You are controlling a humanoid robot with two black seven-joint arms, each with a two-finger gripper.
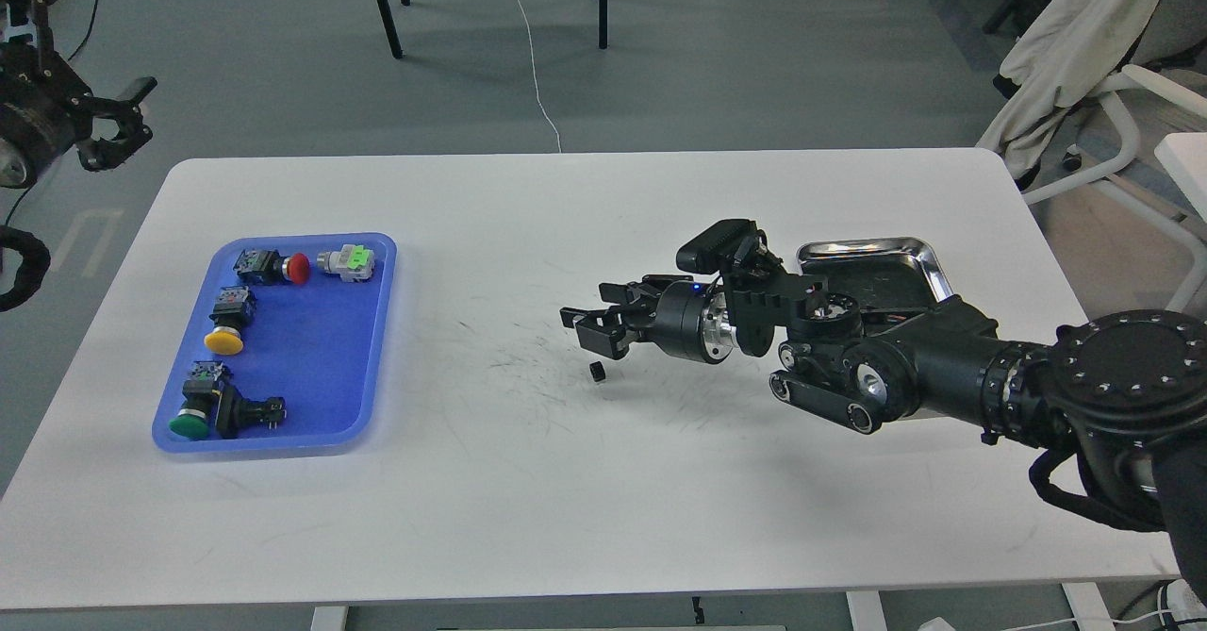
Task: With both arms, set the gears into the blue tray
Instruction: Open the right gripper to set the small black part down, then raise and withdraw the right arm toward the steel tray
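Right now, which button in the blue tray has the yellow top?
The yellow-capped switch, on the blue tray's left side, between the red-capped switch farther back and the green-capped switch at the near corner.

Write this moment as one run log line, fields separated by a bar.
right end effector: open, above gear on table | left end effector: off table, idle | blue tray: switches only, no gear

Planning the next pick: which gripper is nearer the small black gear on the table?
Right. The right gripper hovers just above the gear; the left gripper is raised far off, beyond the table's left corner.
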